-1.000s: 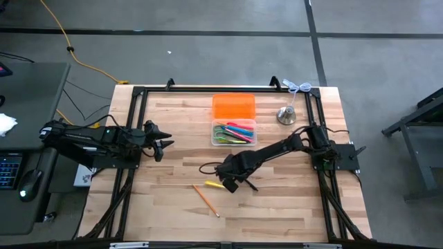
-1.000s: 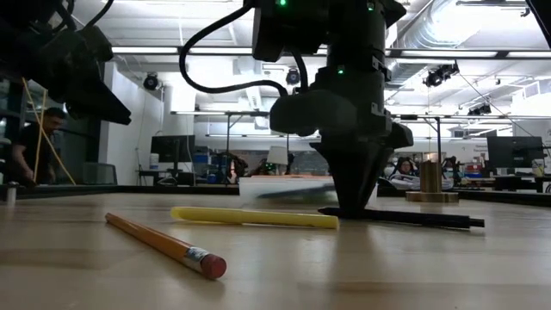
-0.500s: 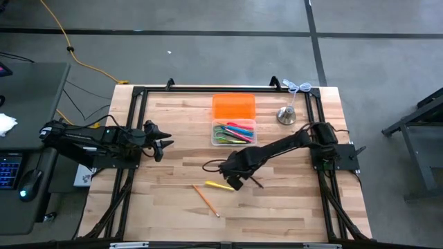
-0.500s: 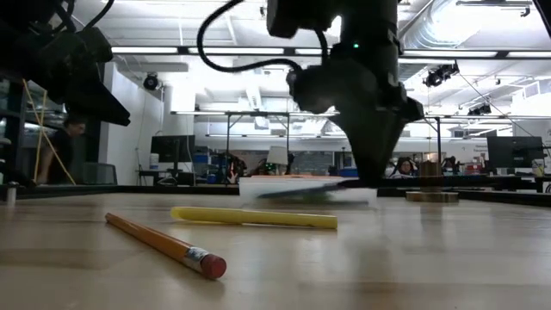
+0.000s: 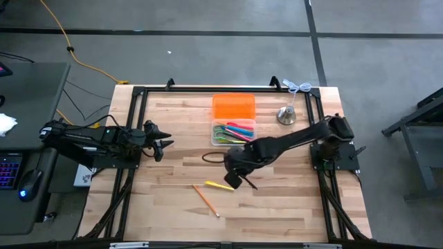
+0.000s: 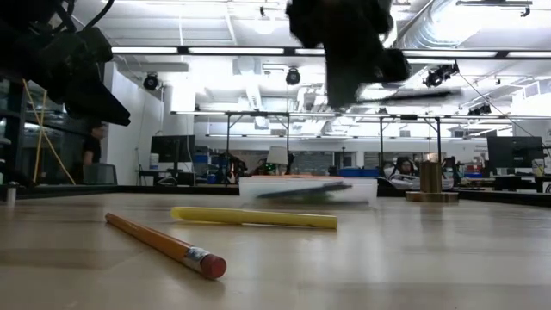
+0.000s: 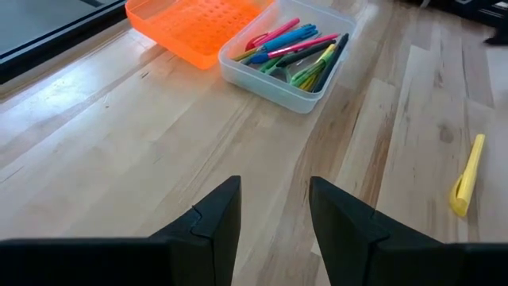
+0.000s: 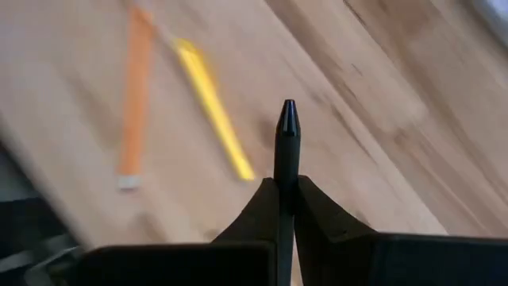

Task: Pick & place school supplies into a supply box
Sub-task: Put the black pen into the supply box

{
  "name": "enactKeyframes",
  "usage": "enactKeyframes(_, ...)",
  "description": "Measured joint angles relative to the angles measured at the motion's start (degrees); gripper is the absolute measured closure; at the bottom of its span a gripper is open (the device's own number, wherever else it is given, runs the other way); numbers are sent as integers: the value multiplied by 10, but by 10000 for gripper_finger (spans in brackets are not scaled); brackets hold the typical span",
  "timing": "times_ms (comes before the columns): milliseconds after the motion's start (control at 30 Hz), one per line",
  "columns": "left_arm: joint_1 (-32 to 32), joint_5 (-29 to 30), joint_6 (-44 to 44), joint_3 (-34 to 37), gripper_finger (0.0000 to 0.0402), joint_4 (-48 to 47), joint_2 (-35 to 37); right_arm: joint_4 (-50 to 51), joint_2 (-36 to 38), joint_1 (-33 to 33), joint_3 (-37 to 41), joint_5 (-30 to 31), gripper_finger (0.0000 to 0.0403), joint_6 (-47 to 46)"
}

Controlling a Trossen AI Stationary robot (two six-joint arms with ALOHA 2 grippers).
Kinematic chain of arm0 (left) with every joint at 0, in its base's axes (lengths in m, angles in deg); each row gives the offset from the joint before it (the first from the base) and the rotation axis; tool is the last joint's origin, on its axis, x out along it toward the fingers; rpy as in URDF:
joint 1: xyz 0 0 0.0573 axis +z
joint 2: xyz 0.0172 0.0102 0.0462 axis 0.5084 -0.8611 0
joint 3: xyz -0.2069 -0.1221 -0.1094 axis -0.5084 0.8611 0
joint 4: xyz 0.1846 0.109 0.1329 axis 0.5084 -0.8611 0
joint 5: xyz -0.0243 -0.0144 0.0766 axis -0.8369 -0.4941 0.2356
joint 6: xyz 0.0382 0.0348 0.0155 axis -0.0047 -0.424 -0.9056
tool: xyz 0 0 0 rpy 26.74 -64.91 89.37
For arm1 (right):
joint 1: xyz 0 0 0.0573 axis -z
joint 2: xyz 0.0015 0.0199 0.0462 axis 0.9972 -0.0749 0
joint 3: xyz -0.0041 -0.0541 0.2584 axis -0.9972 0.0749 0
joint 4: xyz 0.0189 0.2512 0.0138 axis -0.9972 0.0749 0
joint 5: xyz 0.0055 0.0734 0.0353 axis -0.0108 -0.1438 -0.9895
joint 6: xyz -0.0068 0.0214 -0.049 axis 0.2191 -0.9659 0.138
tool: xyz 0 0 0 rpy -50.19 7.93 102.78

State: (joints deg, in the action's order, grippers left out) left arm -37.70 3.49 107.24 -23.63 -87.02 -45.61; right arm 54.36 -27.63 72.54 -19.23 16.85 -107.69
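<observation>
My right gripper [image 5: 234,180] hangs above the table's middle, shut on a black pen [image 8: 286,139]. Just on the near side of it a yellow pen [image 5: 219,185] and an orange pencil [image 5: 205,200] lie flat on the wood. Farther back, the clear supply box [image 5: 234,132] holds several coloured pens and stands next to its orange lid [image 5: 233,106]. At the left edge, my left gripper [image 7: 274,206] waits open with nothing between its fingers. My right gripper pinches the black pen's shaft [image 8: 286,181] between its two fingers. The fingers come steeply from above. One tapered end [image 8: 287,111] sticks out past the fingertips. The pen is lifted clear of the table.
A small silver bell-shaped object [image 5: 286,115] stands at the far right, beside the box. A black frame [image 5: 138,124] runs around the table's edges. Bare wood lies between my left gripper and the box.
My right gripper has risen from the table with the black pen, which lay on the wood a second ago and now hangs clear of it. The yellow pen and the pencil have stayed where they were.
</observation>
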Motion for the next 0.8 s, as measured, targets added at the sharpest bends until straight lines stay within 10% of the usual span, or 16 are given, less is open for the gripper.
enactKeyframes(800,0,0,0,0,222,2,0,-438,192,12,-2,-104,403,222)
